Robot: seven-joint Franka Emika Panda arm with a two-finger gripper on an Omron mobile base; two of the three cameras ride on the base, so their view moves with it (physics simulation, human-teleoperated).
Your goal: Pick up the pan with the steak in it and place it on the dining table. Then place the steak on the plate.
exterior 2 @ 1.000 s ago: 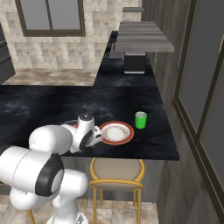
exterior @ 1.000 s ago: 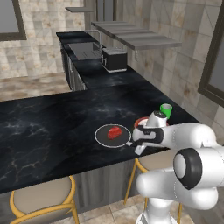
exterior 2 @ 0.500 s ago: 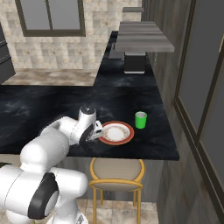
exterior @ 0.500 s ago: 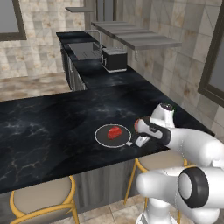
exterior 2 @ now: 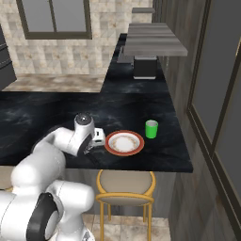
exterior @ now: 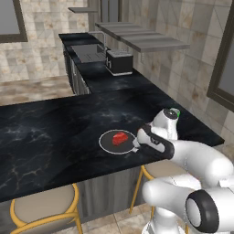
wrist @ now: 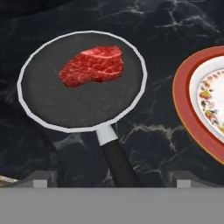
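The black pan rests flat on the dining table with the red steak lying in its far half. Its straight handle points back between my fingertips. My gripper hangs open just above the handle's end, holding nothing. The red-rimmed plate lies on the table close to the pan's right. From the left base view, the pan and steak sit near the table's front edge, with my gripper at the pan's right. In the right base view the plate lies beside my gripper.
A green cup stands on the table just past the plate. Yellow-framed stools stand under the table's front edge. A dark boxy appliance sits on the far worktop under a shelf.
The jaws have spread a little wider and the hand has moved forward over the pan handle. The arm's elbow has swung out. Pan and steak stay put.
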